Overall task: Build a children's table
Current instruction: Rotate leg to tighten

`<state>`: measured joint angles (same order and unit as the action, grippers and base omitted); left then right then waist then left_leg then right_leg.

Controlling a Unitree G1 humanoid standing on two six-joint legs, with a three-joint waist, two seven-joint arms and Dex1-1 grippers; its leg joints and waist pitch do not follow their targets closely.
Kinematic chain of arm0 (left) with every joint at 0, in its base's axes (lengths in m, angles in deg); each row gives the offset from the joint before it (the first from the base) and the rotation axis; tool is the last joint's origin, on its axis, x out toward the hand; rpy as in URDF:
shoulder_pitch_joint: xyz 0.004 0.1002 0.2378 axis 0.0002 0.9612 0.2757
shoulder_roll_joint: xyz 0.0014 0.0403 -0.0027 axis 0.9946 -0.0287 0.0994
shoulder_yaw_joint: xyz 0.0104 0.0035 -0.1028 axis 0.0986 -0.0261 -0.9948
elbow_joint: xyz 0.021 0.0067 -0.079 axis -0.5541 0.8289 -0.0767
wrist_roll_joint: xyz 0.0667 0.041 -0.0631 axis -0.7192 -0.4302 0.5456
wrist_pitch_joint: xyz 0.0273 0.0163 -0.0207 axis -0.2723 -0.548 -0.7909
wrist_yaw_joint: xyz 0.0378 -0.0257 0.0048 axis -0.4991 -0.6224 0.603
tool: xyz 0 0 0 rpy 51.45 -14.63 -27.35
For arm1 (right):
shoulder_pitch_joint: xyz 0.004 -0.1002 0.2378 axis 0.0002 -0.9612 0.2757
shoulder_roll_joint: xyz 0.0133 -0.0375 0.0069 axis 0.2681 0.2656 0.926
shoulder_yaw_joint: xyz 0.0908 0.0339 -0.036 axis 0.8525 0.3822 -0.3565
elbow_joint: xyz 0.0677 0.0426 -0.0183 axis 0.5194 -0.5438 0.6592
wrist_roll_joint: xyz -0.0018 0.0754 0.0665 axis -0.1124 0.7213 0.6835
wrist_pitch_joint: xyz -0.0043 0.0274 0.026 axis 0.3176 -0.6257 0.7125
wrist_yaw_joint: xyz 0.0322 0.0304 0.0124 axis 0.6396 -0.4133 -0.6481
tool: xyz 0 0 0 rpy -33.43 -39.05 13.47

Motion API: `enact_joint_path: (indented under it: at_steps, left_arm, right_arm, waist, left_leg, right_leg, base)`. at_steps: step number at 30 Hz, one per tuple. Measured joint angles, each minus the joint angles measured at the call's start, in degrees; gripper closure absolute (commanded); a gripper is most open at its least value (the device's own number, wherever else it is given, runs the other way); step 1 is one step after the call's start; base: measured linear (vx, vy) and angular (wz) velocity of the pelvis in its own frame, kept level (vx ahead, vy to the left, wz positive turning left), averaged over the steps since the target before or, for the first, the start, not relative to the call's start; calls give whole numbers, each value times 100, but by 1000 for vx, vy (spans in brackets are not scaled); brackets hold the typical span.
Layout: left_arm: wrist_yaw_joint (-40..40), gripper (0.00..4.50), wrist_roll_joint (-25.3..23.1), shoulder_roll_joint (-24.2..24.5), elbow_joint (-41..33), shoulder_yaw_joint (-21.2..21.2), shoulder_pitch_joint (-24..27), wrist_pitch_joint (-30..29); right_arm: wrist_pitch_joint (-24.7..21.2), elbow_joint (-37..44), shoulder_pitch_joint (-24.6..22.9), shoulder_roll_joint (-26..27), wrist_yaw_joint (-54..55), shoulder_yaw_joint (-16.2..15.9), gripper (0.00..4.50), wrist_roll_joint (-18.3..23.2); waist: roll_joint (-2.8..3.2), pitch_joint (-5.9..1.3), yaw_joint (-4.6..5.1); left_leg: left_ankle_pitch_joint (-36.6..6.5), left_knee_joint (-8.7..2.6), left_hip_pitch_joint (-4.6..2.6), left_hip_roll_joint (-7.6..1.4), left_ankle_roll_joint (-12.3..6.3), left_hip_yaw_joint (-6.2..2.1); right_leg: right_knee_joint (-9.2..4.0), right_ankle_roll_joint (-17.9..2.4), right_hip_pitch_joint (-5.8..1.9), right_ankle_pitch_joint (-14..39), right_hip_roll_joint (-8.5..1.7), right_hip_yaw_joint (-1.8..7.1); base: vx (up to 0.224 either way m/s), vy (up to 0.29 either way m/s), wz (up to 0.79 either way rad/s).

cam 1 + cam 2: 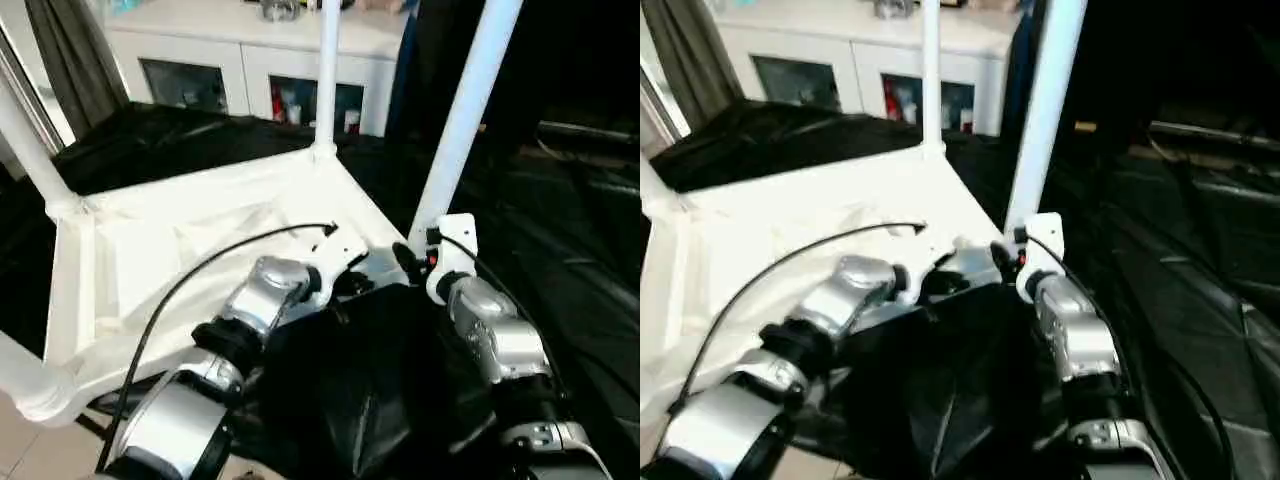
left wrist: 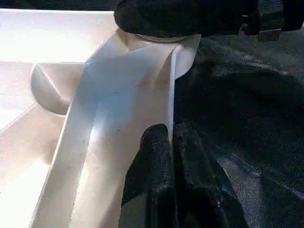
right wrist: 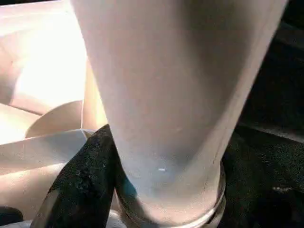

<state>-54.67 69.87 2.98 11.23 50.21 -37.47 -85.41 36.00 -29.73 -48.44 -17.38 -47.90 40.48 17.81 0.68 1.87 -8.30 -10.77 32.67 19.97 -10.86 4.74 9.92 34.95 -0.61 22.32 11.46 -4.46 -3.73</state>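
at the near right corner of the upturned table top (image 1: pixel 200 250), which lay ribbed side up on a black-draped surface (image 1: pixel 560 250), i had both arms working. three legs stood in their sockets: one at the far corner (image 1: pixel 327 70), one at the far left (image 1: pixel 30 150), and one at the near left (image 1: pixel 20 375). the fourth leg (image 1: pixel 465 110) rose tilted from the near right corner socket, and that was the step in hand as i judged it, seating the last leg.

my left gripper (image 2: pixel 170 142) had its fingers pressed together on the thin white rim of the top just short of that corner, pinching the edge to steady it. my right gripper (image 3: pixel 142 190) sat at the base of the fourth leg; one black finger (image 3: pixel 80 180) lay against the tube just above its collar, and the fingers stood spread about the tube. whether they truly clamped it i could not tell.

behind the work stood a white cabinet (image 1: pixel 240 60) with glass doors, well apart from the table.

the leg leaned and its collar showed above the socket, so i judged it not fully home. the next move called for bringing the tube upright and pressing or twisting it down while the left kept the top from sliding.
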Motion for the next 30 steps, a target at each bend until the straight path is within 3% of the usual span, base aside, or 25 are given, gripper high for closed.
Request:
enact_joint_path:
  at_steps: [6,8,17,22,28,30]
  left_arm:
    - [-174,450,7,143,23,-58,1,46]
    - [-403,450,22,288,-30,-33,49,136]
    - [-1941,450,277,1186,-955,27,629,181]
    - [-2969,450,596,1659,-1605,164,1026,31]
    - [-3241,450,641,1803,-1814,213,1135,-96]
    - [-3272,450,641,1820,-1836,207,1135,-90]
  right_arm:
    - [19,45,-63,-35,-508,-14,84,-28]
    - [-56,164,-116,-233,-914,-192,68,20]
    - [-151,941,-567,-1212,-3121,-803,68,399]
    - [-153,1290,-728,-1637,-4235,-1249,68,580]
    - [-229,1485,-814,-1836,-4609,-1385,68,646]
    - [-252,1503,-829,-1858,-4662,-1392,101,659]
  waist:
    - [-5,1,55]
    - [-6,1,80]
    - [-5,5,132]
    - [56,15,92]
    - [42,24,100]
    - [30,32,101]
  left_leg:
    - [0,-1,-3,-3,0,-3]
    - [0,-5,-3,-4,1,-5]
    - [-6,-31,13,-11,-5,-4]
    - [-10,-24,19,-12,-12,-1]
    - [-9,-12,19,-13,-11,-1]
    - [-9,-12,19,-13,-11,-1]
  right_leg:
    - [1,6,0,4,1,-4]
    - [2,12,2,7,4,-5]
    - [-1,-1,23,26,10,-12]
    - [5,-6,44,32,9,-13]
    - [9,-8,39,28,9,-11]
    - [9,-8,37,28,9,-11]
  base:
    - [0,0,0]
    - [0,0,0]
    - [0,0,0]
    - [0,0,0]
    - [0,0,0]
    - [0,0,0]
